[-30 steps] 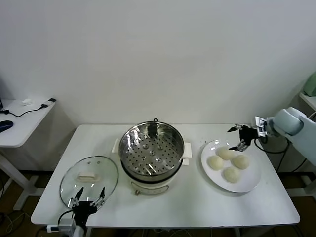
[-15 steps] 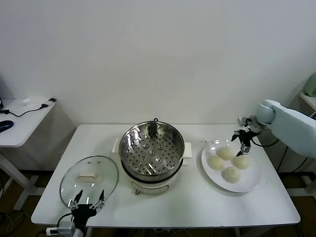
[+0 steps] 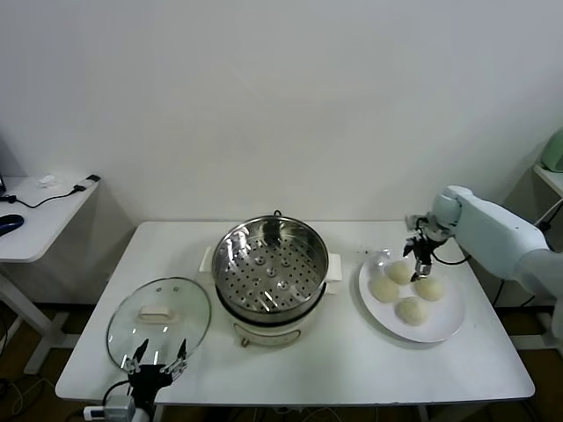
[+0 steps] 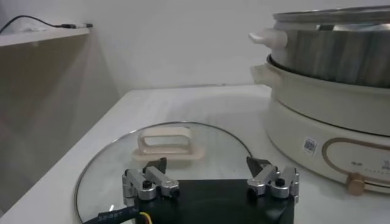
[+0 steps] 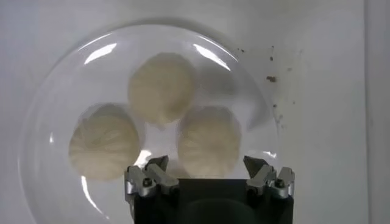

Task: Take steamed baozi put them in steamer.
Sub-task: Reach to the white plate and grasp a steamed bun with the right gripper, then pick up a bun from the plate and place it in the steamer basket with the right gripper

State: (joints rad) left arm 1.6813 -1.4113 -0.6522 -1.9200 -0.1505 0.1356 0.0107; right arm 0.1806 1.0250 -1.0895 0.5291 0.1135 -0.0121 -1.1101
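Note:
Four cream-white baozi lie on a white plate (image 3: 444, 327) to the right of the steamer (image 3: 268, 277), among them a back one (image 3: 401, 272) and a front one (image 3: 412, 309). The steamer's perforated tray holds nothing. My right gripper (image 3: 419, 257) hangs open, pointing down over the back of the plate. In the right wrist view its fingers (image 5: 206, 165) straddle the space just above one baozi (image 5: 208, 140), with two more (image 5: 161, 85) (image 5: 105, 141) beyond on the plate (image 5: 91, 55). My left gripper (image 3: 157, 356) rests open at the table's front left, empty (image 4: 207, 165).
A round glass lid (image 3: 176, 299) with a white handle (image 4: 164, 141) lies flat left of the steamer (image 4: 341, 79), just ahead of the left gripper. The white table (image 3: 352, 352) has bare surface in front of the steamer. A side table (image 3: 35, 220) stands far left.
My right arm has come down lower over the plate, and its gripper has turned to point down at the baozi. The left arm stays put.

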